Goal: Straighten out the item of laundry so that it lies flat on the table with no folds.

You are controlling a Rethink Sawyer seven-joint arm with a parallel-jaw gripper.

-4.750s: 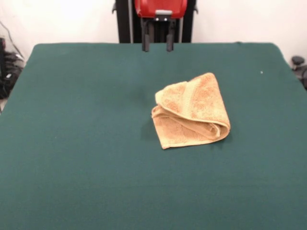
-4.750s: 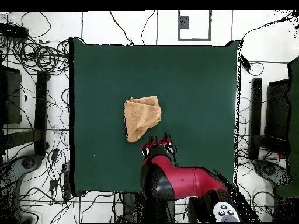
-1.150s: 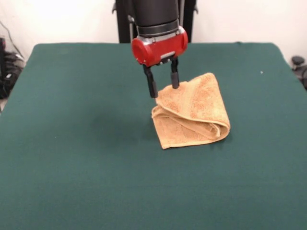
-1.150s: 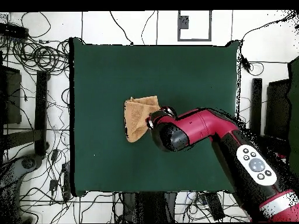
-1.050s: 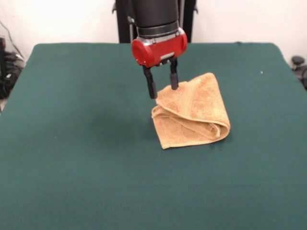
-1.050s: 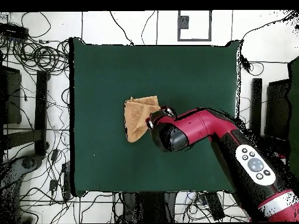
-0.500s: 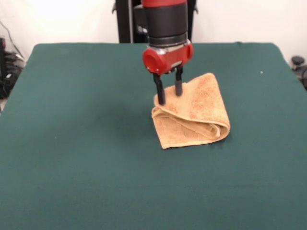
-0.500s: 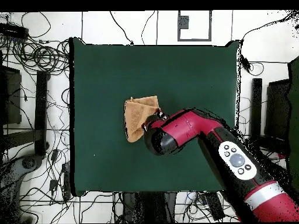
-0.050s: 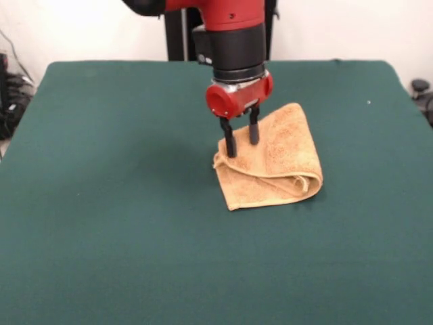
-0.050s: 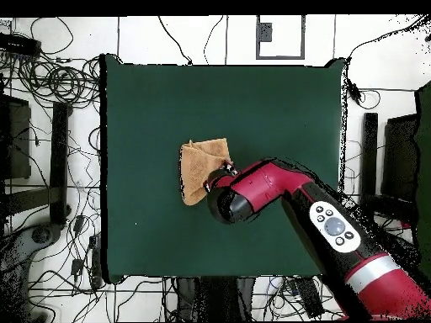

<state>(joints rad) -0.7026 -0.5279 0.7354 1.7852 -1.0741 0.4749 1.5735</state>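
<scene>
The item of laundry [image 9: 277, 162] is a tan towel folded over on itself, lying a little right of the middle of the dark green table [image 9: 108, 203]. In the overhead view the towel [image 10: 198, 168] shows left of the arm's red head. My gripper [image 9: 242, 147] stands upright over the towel's left far part, open, with its two black fingers [image 9: 230, 143] pressed down onto the upper layer of the cloth. In the overhead view the red wrist covers the fingers and part of the towel.
Cables and stands [image 10: 50, 92] lie on the floor round the table in the overhead view. The red arm [image 10: 337, 231] reaches across the table's lower right part there.
Since about a second ago the gripper has moved right and down, from the towel's far left edge onto the cloth. The towel's upper fold is pressed a little flatter.
</scene>
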